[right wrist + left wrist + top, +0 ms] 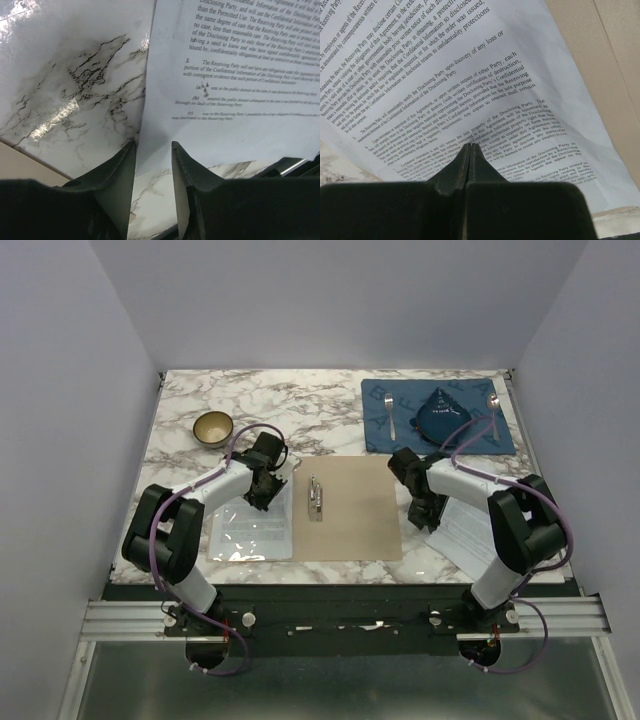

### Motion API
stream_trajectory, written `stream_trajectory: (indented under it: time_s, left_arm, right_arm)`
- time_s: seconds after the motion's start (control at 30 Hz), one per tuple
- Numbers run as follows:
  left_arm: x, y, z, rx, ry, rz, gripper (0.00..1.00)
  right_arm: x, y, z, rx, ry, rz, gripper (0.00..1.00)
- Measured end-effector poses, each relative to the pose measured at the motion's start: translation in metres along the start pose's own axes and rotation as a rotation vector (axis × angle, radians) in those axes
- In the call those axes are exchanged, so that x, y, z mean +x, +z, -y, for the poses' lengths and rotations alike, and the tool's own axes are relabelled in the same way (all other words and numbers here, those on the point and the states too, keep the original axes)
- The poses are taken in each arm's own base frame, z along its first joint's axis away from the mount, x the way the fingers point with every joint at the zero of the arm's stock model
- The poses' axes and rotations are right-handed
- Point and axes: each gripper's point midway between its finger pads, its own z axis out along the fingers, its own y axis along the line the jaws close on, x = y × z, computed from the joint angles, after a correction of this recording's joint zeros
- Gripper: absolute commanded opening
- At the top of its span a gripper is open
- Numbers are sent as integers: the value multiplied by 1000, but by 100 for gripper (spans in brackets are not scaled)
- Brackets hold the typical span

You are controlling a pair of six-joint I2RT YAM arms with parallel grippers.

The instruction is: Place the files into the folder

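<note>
Marble tabletop (300,405), pale walls on three sides. Found folder (355,512) lying open at mid-frame of the top view, tan leaf bare, clip (316,498) near its left edge. Noted no paper on that leaf.

Logged two files, the left one on the folder's left leaf, the right one outside. Placed left sheet (250,530) just left of the tan leaf and right sheet (462,532) just right of it, lower right, partly under the arm.

Saw left gripper (471,146) clenched tight, tips meeting at the left sheet's printed face. Could not tell whether pinching the paper or only pressing on it. Noted tan card showing past that sheet at upper right of the wrist view.

Saw right gripper (153,144) with jaws part-way apart, straddling the right sheet's edge. Noted paper raised off the marble there, with no firm clamp visible.

Left bowl (213,427) and placemat (410,435), top of frame, out of account.

Judged task half done: both sheets engaged, only the left one delivered. Remaining: bring the right sheet onto the open leaf, then probably close the folder.
</note>
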Motion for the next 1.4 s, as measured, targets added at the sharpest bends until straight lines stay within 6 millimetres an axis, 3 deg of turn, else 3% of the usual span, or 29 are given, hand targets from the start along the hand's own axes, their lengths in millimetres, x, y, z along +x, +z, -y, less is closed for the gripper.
stream_trajectory:
  time_s: [0.23, 0.57, 0.73, 0.83, 0.97, 1.3, 1.33, 1.4]
  left_arm:
    - [0, 0, 0, 0, 0, 0, 0]
    - [5, 2, 1, 2, 2, -10, 0]
    - [5, 3, 1, 1, 3, -10, 0]
    - [5, 3, 1, 1, 3, -10, 0]
    - [5, 3, 1, 1, 3, -10, 0]
    - [6, 0, 0, -4, 3, -14, 0]
    - [7, 0, 0, -4, 3, -14, 0]
    - [7, -1, 0, -4, 3, -14, 0]
  right_arm:
    - [4, 3, -1, -20, 0, -5, 1]
    - [7, 0, -7, -85, 16, -4, 0]
    - [6, -16, -21, -204, 17, 15, 0]
    - [12, -31, -36, -283, -27, 40, 1]
    - [36, -55, -69, -390, -167, 51, 0]
    - [117, -121, -180, -648, -575, 81, 1]
    - [125, -127, -188, -676, -611, 83, 2]
    - [137, -137, -198, -717, -672, 84, 20]
